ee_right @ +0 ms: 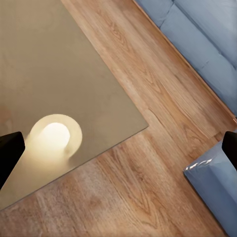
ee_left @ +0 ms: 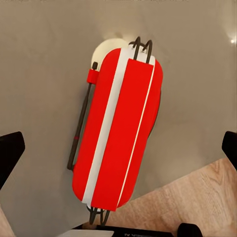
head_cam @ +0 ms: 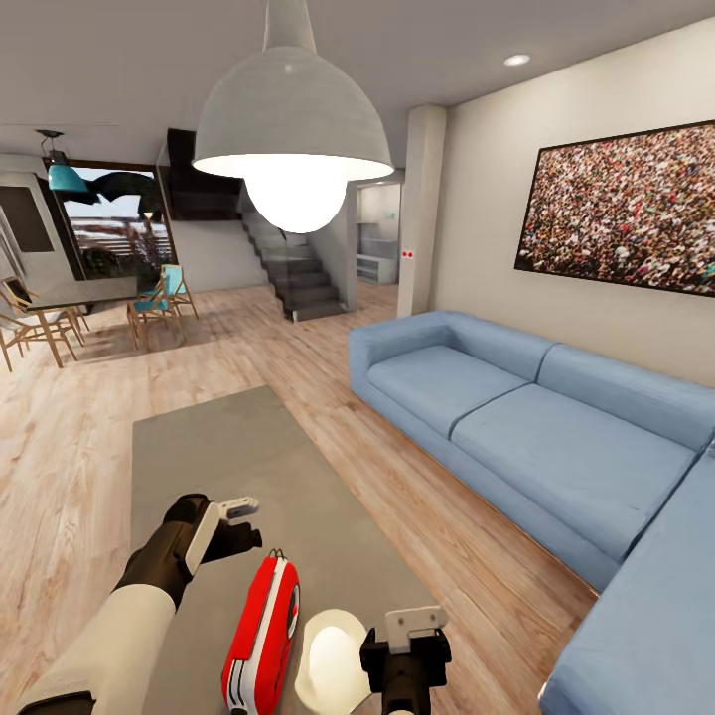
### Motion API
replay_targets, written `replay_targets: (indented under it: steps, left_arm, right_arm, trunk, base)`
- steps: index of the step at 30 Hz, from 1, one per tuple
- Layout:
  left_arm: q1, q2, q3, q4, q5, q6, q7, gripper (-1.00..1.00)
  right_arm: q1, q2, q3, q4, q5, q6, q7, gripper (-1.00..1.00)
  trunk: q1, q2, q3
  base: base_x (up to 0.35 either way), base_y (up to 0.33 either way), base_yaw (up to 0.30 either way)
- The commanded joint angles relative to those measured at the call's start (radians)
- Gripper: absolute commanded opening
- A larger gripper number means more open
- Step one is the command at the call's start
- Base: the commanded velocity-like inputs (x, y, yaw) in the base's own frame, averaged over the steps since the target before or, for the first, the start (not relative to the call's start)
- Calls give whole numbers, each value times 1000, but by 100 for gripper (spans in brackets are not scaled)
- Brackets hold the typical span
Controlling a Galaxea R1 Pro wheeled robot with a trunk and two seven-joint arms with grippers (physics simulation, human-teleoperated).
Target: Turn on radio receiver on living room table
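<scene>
The red radio receiver [head_cam: 261,636] with white trim stands on its edge at the near end of the grey table [head_cam: 248,467], its dark dial facing right. My left gripper [head_cam: 248,524] hovers just beyond and left of it, open. In the left wrist view the radio [ee_left: 118,128] lies straight below, between the spread black fingers [ee_left: 10,153], with nothing touching it. My right gripper [head_cam: 412,641] hangs open to the right of the radio, above the table's near right corner [ee_right: 133,126]; its fingertips [ee_right: 10,153] are wide apart and empty.
A blue L-shaped sofa [head_cam: 516,417] runs along the right, with a strip of wood floor [ee_right: 163,163] between it and the table. A white pendant lamp [head_cam: 293,129] hangs ahead; its reflection [head_cam: 333,645] glows on the tabletop. A dining table with chairs [head_cam: 79,298] and stairs [head_cam: 298,278] stand far back.
</scene>
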Motion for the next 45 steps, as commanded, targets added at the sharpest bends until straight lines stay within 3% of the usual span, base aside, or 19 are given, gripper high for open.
replay_targets:
  steps: [1, 28, 45]
  left_arm:
    - [0, 0, 0, -1, 0, 0, 0, 100]
    - [1, 0, 5, -5, 1, 1, 0, 100]
    - [0, 0, 2, -5, 1, 1, 0, 100]
  right_arm:
    - [0, 0, 0, 0, 0, 0, 0, 100]
    - [0, 0, -1, 0, 0, 0, 0, 100]
    - [0, 0, 0, 0, 0, 0, 0, 100]
  trunk:
    - [0, 0, 0]
    - [0, 0, 0]
    - [65, -119, -53]
  base:
    - [0, 0, 0]
    - [0, 0, 0]
    - [0, 0, 0]
